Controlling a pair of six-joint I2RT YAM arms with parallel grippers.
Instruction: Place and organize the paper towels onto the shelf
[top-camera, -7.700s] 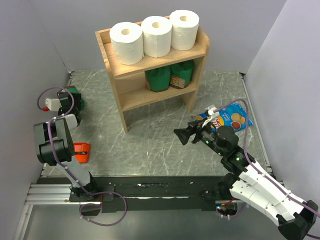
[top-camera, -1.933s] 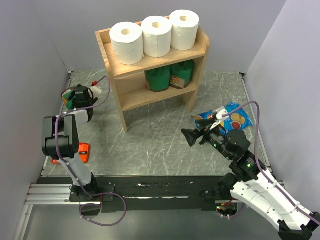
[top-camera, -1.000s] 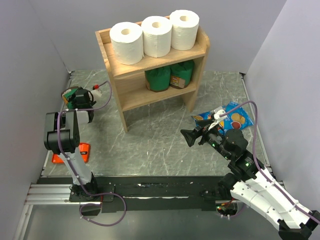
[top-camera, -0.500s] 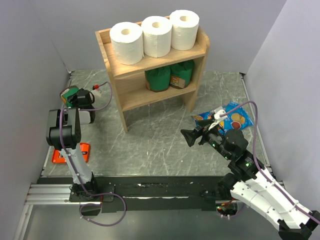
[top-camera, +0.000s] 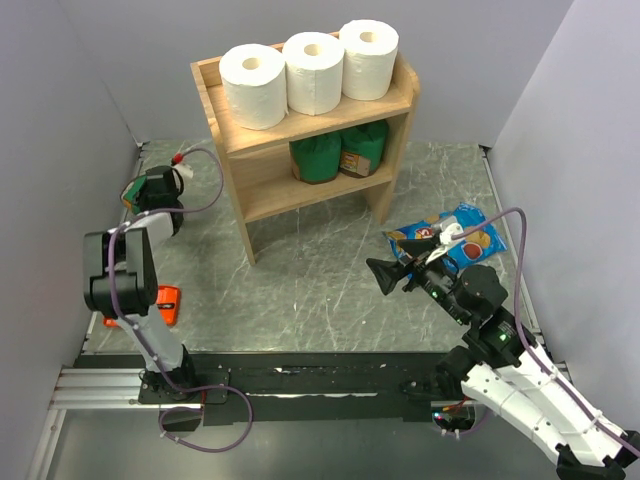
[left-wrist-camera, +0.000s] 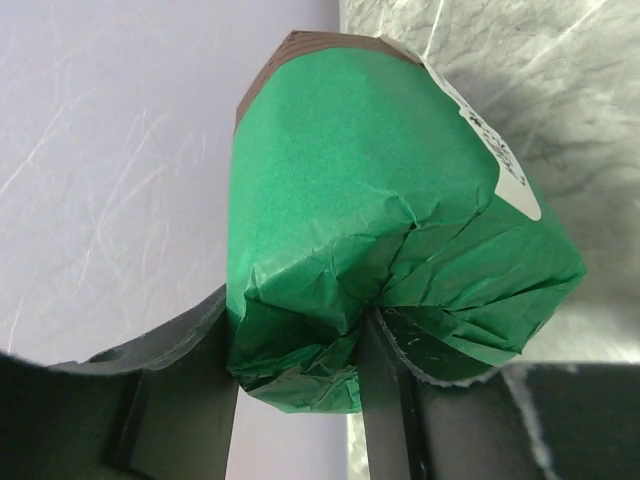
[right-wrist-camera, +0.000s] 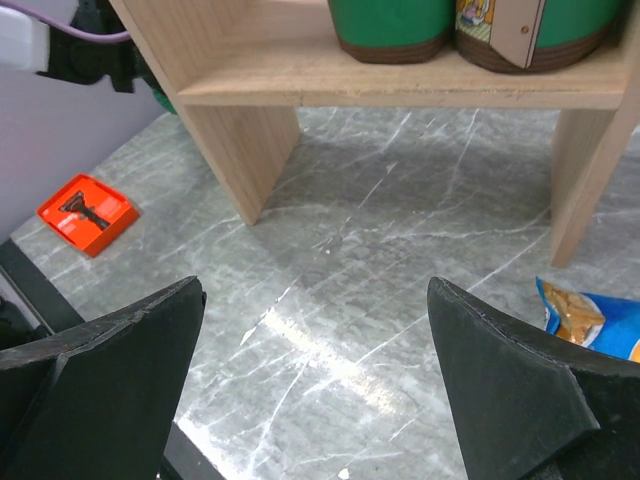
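Three white paper towels stand upright in a row on the top tier of the wooden shelf. At the far left by the wall, my left gripper is shut on a green package. In the left wrist view its fingers pinch the crumpled end of that green package, with the gripper close to the wall. My right gripper hangs open over the floor in front of the shelf, empty.
Two green packages sit on the shelf's lower tier. A blue chip bag lies right of the shelf. A small orange object lies at the near left. Grey walls close in on the left, back and right.
The left gripper has closed on the green package by the left wall and its wrist has turned. The right arm has shifted slightly to the right.
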